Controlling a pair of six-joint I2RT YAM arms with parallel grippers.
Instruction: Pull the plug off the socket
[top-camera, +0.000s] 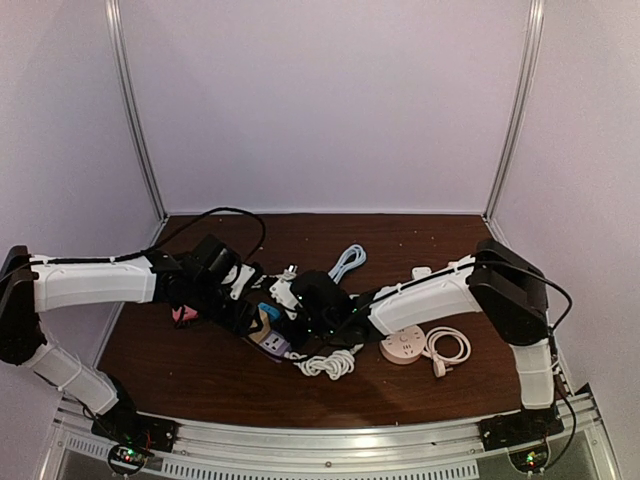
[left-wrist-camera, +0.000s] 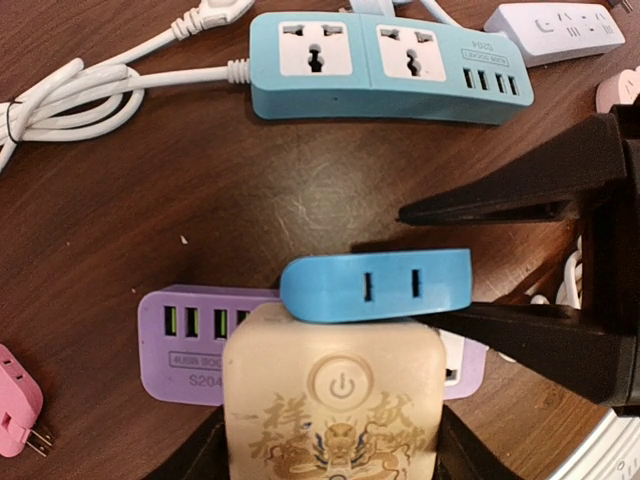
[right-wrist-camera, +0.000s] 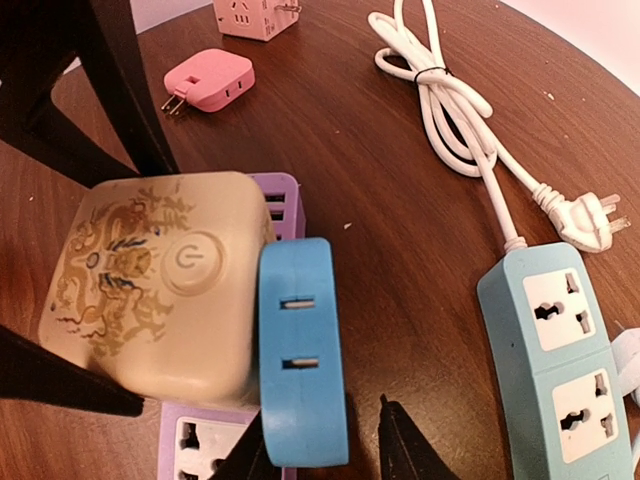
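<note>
A cream cube socket (left-wrist-camera: 335, 400) with a dragon print and a power button sits between the fingers of my left gripper (left-wrist-camera: 325, 452), which is shut on it. A flat blue plug (left-wrist-camera: 375, 285) is pressed against the cube's far side. My right gripper (right-wrist-camera: 325, 450) straddles the blue plug (right-wrist-camera: 300, 350). One finger lies against the plug, and the other finger (right-wrist-camera: 400, 445) stands a little off it, so the jaws are open. In the top view both grippers meet at the cube (top-camera: 265, 320), left of the table's middle.
A purple power strip (left-wrist-camera: 190, 340) lies under the cube and plug. Beyond it are a teal power strip (left-wrist-camera: 390, 65), a coiled white cord (left-wrist-camera: 70, 95) and a white strip (left-wrist-camera: 555, 30). A pink plug (right-wrist-camera: 210, 80) and a round pink socket (top-camera: 403, 347) lie nearby.
</note>
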